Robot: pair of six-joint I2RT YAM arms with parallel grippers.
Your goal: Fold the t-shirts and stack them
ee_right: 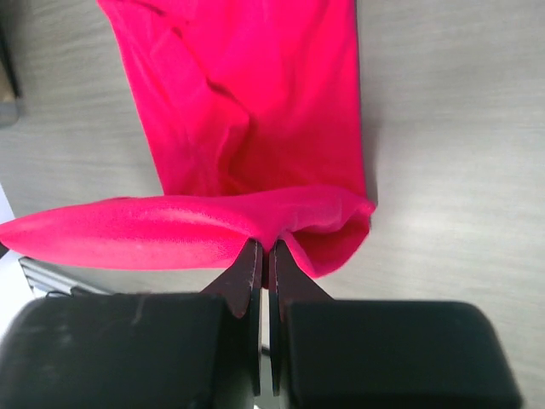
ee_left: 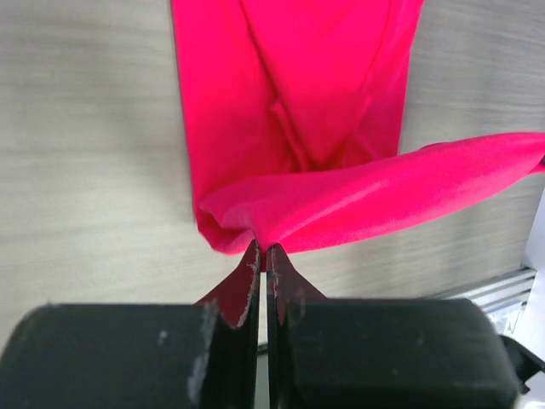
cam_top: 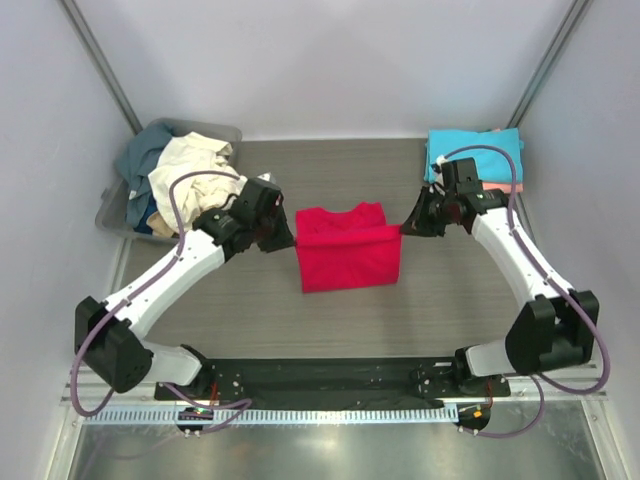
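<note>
A crimson red t-shirt (cam_top: 347,250) lies partly folded in the middle of the table. My left gripper (cam_top: 287,238) is shut on its left edge, and the pinched red cloth (ee_left: 341,200) shows at the tips (ee_left: 263,253). My right gripper (cam_top: 404,229) is shut on the right edge, with the red cloth (ee_right: 247,128) bunched at its tips (ee_right: 266,247). Between the two grippers a fold of the shirt is held up off the table. A folded turquoise t-shirt (cam_top: 478,152) lies on a salmon pink one (cam_top: 512,187) at the back right. Cream (cam_top: 190,165) and slate blue (cam_top: 145,150) t-shirts fill the tub.
A grey plastic tub (cam_top: 112,212) stands at the back left corner, close behind my left arm. White walls close in the table on three sides. A metal rail (cam_top: 330,412) runs along the near edge by the arm bases.
</note>
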